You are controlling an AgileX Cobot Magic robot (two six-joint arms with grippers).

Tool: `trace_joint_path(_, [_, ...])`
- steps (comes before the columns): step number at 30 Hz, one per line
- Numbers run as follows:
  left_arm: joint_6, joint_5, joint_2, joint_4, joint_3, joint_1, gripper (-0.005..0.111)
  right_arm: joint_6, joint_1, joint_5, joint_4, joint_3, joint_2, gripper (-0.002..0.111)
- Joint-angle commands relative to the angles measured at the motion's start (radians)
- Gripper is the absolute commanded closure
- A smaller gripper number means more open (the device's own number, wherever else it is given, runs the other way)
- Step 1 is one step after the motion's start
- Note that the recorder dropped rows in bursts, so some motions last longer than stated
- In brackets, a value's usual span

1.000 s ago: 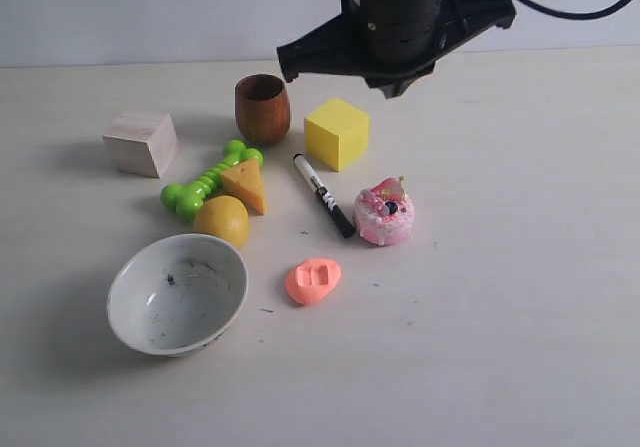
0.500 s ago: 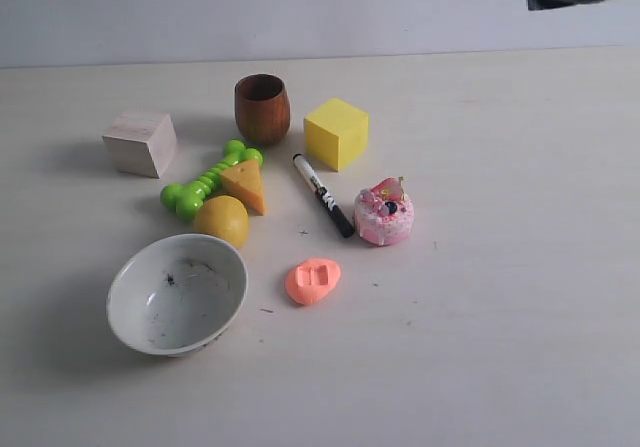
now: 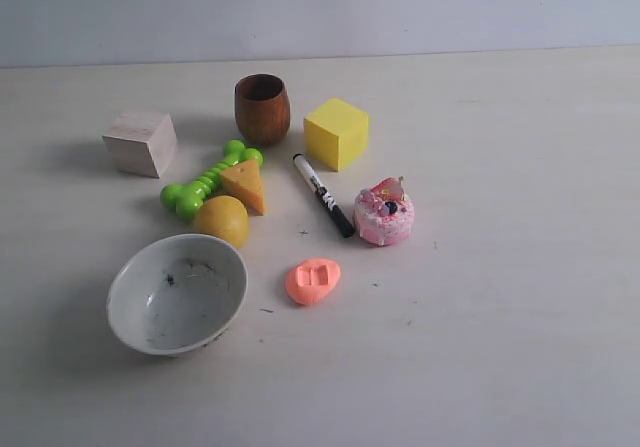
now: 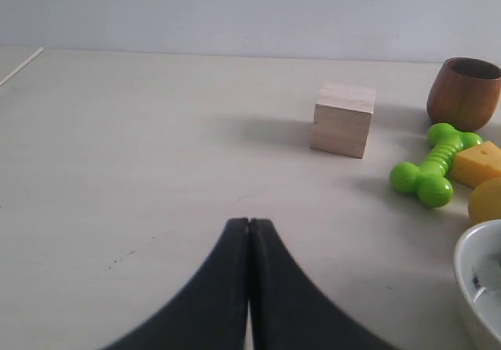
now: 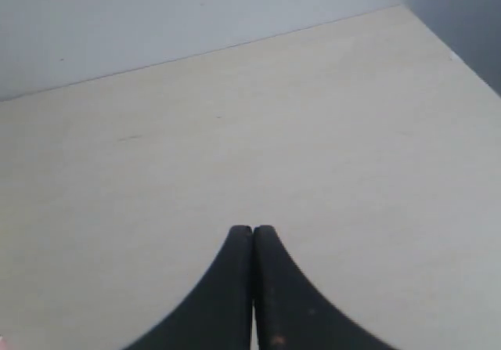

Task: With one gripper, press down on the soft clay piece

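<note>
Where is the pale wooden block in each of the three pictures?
Exterior view: the wooden block sits at the left end of the group, left of the brown cup.
Left wrist view: the block lies beyond the shut left gripper, near the green bone toy.
Right wrist view: not in it; only bare table and the shut right gripper.
Shared landmark: the brown cup, close to the block in both.
</note>
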Motion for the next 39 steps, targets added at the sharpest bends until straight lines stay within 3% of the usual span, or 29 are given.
trace_joint_path(1, [0.004, -0.011, -0.007, -0.002, 0.002, -0.005, 0.107, -0.033, -0.080, -0.043, 0.011, 0.085, -0.174, 0.108])
trace_joint_path(6, [0.004, -0.011, -0.007, -0.002, 0.002, -0.005, 0.107, -0.057, -0.242, -0.147, 0.062, 0.206, -0.357, 0.108])
trace_joint_path(18, [0.004, -0.011, -0.007, -0.002, 0.002, -0.005, 0.107, -0.115, -0.244, -0.142, 0.148, 0.369, -0.716, 0.108])
trace_joint_path(24, [0.004, -0.011, -0.007, -0.002, 0.002, -0.005, 0.107, -0.176, -0.242, -0.156, 0.230, 0.369, -0.726, 0.108])
trace_joint_path(29, [0.004, -0.011, -0.007, -0.002, 0.002, -0.005, 0.107, -0.711, -0.242, -0.256, 0.639, 0.419, -0.731, 0.108])
trace_joint_path(39, [0.004, -0.011, -0.007, -0.002, 0.002, -0.005, 0.107, -0.736, -0.242, -0.256, 0.590, 0.603, -0.839, 0.108])
